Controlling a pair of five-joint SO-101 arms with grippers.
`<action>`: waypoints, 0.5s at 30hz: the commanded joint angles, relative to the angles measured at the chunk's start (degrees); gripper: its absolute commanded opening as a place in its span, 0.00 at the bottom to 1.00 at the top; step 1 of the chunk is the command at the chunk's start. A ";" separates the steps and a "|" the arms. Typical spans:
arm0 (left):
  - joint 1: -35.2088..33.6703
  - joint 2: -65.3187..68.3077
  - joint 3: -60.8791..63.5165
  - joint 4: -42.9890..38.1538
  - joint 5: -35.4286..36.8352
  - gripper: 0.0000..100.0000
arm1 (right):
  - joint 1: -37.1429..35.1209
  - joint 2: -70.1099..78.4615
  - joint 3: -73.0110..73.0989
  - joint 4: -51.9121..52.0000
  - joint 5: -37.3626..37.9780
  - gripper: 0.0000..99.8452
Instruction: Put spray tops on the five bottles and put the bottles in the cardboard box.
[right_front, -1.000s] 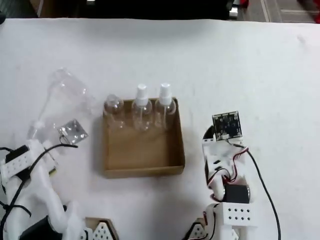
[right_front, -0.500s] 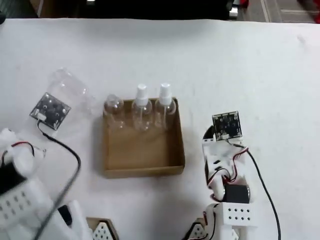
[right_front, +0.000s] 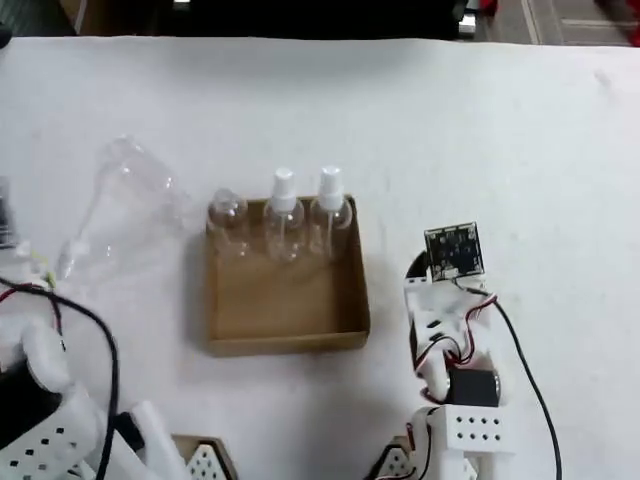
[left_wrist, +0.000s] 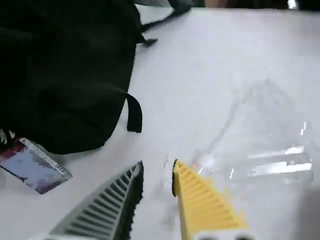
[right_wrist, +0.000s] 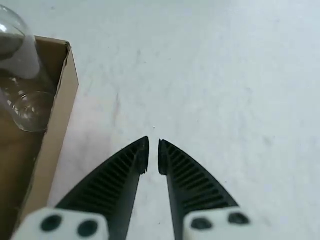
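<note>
Left gripper: fingers a little apart, empty, tips just beside the neck of a loose clear bottle. Bottle: on its side on the table, left of the cardboard box; long axis flat and diagonal, neck apparently toward the left arm. Right gripper: fingers almost pressed together, empty, beside the box. Risk: an off-centre pinch would likely roll or skid the round, slick wall.
</note>
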 joint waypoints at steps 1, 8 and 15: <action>-2.77 6.11 -0.53 -7.47 10.99 0.10 | -0.40 -0.48 -0.18 -1.27 0.70 0.02; -2.42 23.87 0.53 -8.97 12.66 0.10 | -0.48 -0.48 -0.18 -1.27 0.70 0.02; -2.77 39.52 -5.71 -4.31 23.38 0.16 | -0.57 -0.48 -0.18 -1.27 0.70 0.02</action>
